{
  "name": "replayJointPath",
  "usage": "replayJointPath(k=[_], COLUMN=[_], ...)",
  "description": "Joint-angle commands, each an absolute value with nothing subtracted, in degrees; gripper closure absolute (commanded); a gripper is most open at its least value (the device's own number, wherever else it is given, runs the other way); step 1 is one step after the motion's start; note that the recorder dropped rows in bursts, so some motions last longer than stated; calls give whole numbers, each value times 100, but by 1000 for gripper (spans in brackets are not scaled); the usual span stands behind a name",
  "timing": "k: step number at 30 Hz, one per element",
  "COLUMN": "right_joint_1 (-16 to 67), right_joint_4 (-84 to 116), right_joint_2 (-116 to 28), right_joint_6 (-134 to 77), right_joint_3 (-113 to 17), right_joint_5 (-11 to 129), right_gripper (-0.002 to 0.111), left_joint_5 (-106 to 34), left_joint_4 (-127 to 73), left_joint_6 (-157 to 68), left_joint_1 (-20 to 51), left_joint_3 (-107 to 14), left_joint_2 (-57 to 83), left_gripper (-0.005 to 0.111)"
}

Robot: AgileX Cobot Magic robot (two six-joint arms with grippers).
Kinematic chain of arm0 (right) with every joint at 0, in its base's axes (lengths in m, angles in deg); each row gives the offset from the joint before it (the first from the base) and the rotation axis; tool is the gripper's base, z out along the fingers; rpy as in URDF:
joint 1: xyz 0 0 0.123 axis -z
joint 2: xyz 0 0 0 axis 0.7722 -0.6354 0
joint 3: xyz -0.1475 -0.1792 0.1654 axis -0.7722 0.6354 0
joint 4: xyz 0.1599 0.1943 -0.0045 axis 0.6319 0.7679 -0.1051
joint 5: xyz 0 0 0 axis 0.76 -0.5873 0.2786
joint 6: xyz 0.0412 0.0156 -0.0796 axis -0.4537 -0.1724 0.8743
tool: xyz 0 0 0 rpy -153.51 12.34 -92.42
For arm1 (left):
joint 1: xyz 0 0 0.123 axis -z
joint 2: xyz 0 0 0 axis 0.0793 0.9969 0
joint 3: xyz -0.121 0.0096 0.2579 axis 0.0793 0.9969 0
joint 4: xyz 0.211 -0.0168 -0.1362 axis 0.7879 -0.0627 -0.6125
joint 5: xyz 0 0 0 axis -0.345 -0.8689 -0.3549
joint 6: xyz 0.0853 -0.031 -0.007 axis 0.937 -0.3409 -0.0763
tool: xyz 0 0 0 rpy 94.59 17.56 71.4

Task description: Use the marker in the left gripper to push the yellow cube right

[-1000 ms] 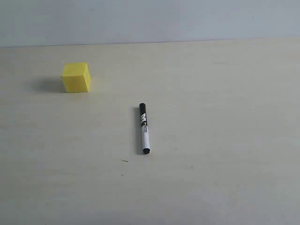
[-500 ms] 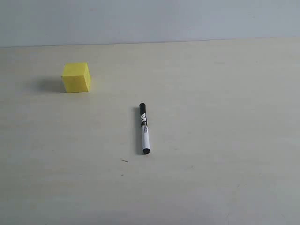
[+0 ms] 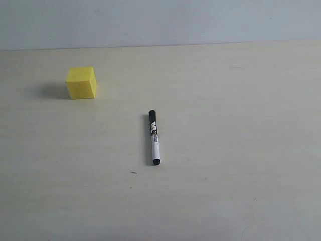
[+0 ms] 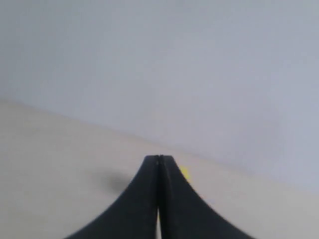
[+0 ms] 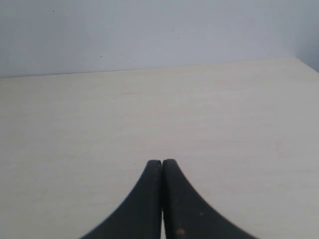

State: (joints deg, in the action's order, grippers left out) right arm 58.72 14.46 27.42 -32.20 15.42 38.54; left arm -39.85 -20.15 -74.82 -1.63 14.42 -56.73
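Note:
The yellow cube (image 3: 81, 83) rests on the pale table at the far left of the exterior view. The marker (image 3: 154, 137), white barrel with black cap, lies flat near the middle, to the right of the cube and nearer the front. Neither arm appears in the exterior view. In the left wrist view my left gripper (image 4: 159, 158) is shut with nothing between its fingers, and a sliver of the yellow cube (image 4: 185, 173) peeks out behind one finger. The right wrist view has my right gripper (image 5: 162, 162) shut and empty over bare table.
The pale wooden table (image 3: 225, 125) runs back to a grey wall (image 3: 160, 20). A few small dark specks mark the tabletop in front of the marker.

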Motion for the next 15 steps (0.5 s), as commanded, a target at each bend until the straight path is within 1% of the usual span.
replayJointPath(k=[1, 3, 5, 8, 12, 15], right_joint_1=[5896, 5896, 5896, 5896, 5896, 5896], right_joint_4=[1441, 1441, 1441, 1441, 1441, 1441], right_joint_2=[2770, 2770, 2770, 2770, 2770, 2770], right_joint_6=[-3197, -3197, -3197, -3197, -3197, -3197], right_joint_3=[1564, 1564, 1564, 1564, 1564, 1564], right_joint_5=[3878, 3878, 3878, 3878, 3878, 3878], right_gripper=[108, 108, 108, 108, 108, 108], left_joint_5=[-2667, -2314, -2055, -1753, -623, -64], left_joint_4=[-2349, -2349, -2326, -2326, -2353, -2494], left_joint_6=[-8818, -9160, -10050, -10819, -10939, -10726], left_joint_1=[-175, -175, -175, -175, -175, -175], left_joint_3=[1425, 1425, 1425, 1425, 1220, 607], left_joint_2=[-5702, -5702, -5702, -5702, -5702, -5394], left_gripper=[107, 107, 107, 107, 107, 107])
